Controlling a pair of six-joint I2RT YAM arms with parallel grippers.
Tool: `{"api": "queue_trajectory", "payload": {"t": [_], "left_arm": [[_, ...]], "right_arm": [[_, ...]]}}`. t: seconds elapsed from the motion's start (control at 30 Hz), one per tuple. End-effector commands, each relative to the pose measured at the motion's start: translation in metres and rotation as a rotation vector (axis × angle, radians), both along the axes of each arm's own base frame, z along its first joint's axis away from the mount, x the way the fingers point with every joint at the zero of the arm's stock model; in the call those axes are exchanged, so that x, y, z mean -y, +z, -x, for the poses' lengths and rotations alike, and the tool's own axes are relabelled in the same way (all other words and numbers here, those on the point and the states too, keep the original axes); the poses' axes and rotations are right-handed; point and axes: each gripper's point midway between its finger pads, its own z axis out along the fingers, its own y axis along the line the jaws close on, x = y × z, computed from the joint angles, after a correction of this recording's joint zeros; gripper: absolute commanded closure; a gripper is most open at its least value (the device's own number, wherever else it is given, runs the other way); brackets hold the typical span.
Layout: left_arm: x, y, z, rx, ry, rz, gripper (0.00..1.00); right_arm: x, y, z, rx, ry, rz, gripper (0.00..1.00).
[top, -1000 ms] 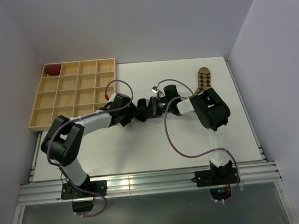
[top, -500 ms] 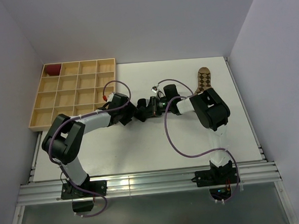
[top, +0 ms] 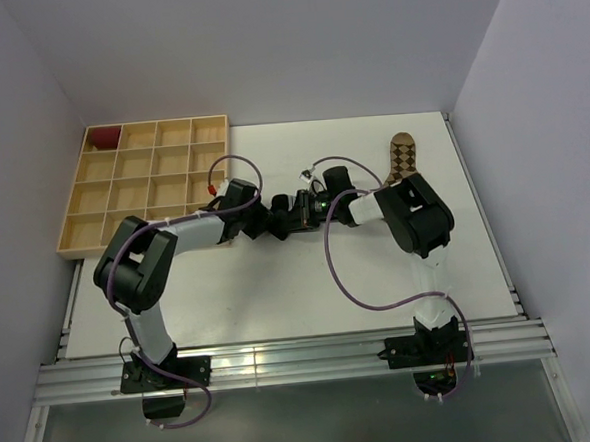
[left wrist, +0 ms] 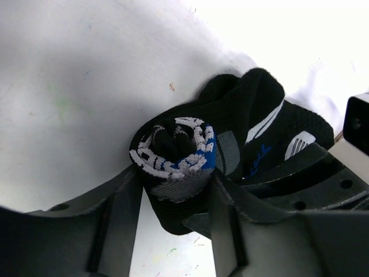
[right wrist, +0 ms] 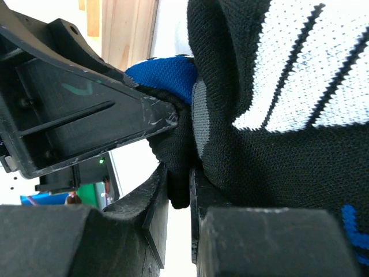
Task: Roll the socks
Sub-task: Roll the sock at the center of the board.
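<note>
The black sock (left wrist: 173, 153), with blue and grey-white patches, is wound into a tight roll at one end. My left gripper (left wrist: 176, 184) is shut on that roll, a finger pressed against each side. The sock's loose part (right wrist: 277, 86) runs to my right gripper (right wrist: 179, 184), which is shut on a thin black fold of it. In the top view both grippers, left (top: 273, 222) and right (top: 300, 212), meet at the table's middle and cover the sock. The tan argyle sock (top: 402, 157) lies flat at the back right, untouched.
A wooden compartment tray (top: 148, 190) stands at the back left, with a small dark red bundle (top: 104, 138) in its far left corner cell. White walls close in the white table (top: 279, 292) on three sides.
My left gripper's jaws have narrowed onto the sock roll, and the left forearm has shifted slightly toward the right arm. The right arm has not moved.
</note>
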Motion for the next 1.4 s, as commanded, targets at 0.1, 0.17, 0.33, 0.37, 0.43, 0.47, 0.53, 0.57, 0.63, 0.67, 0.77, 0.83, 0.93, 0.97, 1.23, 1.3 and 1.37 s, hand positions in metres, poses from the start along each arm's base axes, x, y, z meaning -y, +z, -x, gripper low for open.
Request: {"api": "queue_trajectory", "payload": {"t": [0.1, 0.17, 0.33, 0.37, 0.43, 0.47, 0.53, 0.57, 0.63, 0.67, 0.77, 0.83, 0.93, 0.97, 1.23, 1.3, 1.37], "left_arm": [[-0.028, -0.043, 0.011, -0.105, 0.029, -0.161, 0.64], [-0.028, -0.048, 0.015, -0.120, 0.015, -0.173, 0.68], [-0.032, -0.053, 0.026, -0.148, -0.019, -0.221, 0.73], [-0.032, -0.053, 0.027, -0.147, -0.029, -0.226, 0.73], [-0.031, -0.052, 0.028, -0.149, -0.055, -0.242, 0.73], [-0.030, -0.052, 0.028, -0.151, -0.064, -0.248, 0.73], [-0.026, -0.049, 0.029, -0.151, -0.103, -0.259, 0.73], [-0.023, -0.048, 0.030, -0.149, -0.118, -0.263, 0.73], [-0.018, -0.043, 0.032, -0.139, -0.149, -0.262, 0.73], [-0.015, -0.041, 0.033, -0.135, -0.159, -0.262, 0.73], [-0.012, -0.037, 0.037, -0.128, -0.187, -0.271, 0.73], [-0.009, -0.033, 0.039, -0.123, -0.203, -0.267, 0.73], [-0.009, -0.033, 0.041, -0.123, -0.205, -0.263, 0.73], [-0.009, -0.033, 0.041, -0.124, -0.206, -0.265, 0.73], [-0.006, -0.037, 0.041, -0.139, -0.217, -0.257, 0.73], [-0.005, -0.038, 0.042, -0.141, -0.219, -0.257, 0.73], [-0.005, -0.038, 0.041, -0.143, -0.221, -0.256, 0.73]], "right_arm": [[0.020, -0.021, 0.014, 0.002, -0.055, 0.150, 0.78], [0.024, -0.008, 0.006, 0.089, -0.085, 0.175, 0.66], [0.041, 0.020, -0.006, 0.378, -0.173, 0.323, 0.42], [0.046, 0.020, -0.004, 0.421, -0.184, 0.351, 0.41], [0.044, 0.040, -0.003, 0.571, -0.185, 0.397, 0.38], [0.052, 0.042, -0.009, 0.628, -0.234, 0.462, 0.37], [0.054, 0.051, -0.007, 0.747, -0.231, 0.524, 0.33], [0.050, 0.053, -0.004, 0.801, -0.247, 0.569, 0.31], [0.043, 0.057, 0.000, 0.885, -0.220, 0.609, 0.30], [0.036, 0.061, 0.004, 0.920, -0.218, 0.618, 0.30], [0.025, 0.062, 0.006, 0.994, -0.179, 0.662, 0.29], [0.015, 0.060, 0.009, 1.036, -0.150, 0.686, 0.29], [0.005, 0.051, 0.011, 1.063, -0.117, 0.715, 0.29], [0.002, 0.052, 0.008, 1.071, -0.118, 0.716, 0.29], [-0.010, 0.028, 0.004, 1.106, -0.075, 0.763, 0.34], [-0.012, 0.023, 0.003, 1.114, -0.069, 0.768, 0.35], [-0.014, 0.023, 0.001, 1.129, -0.073, 0.765, 0.37]]}}
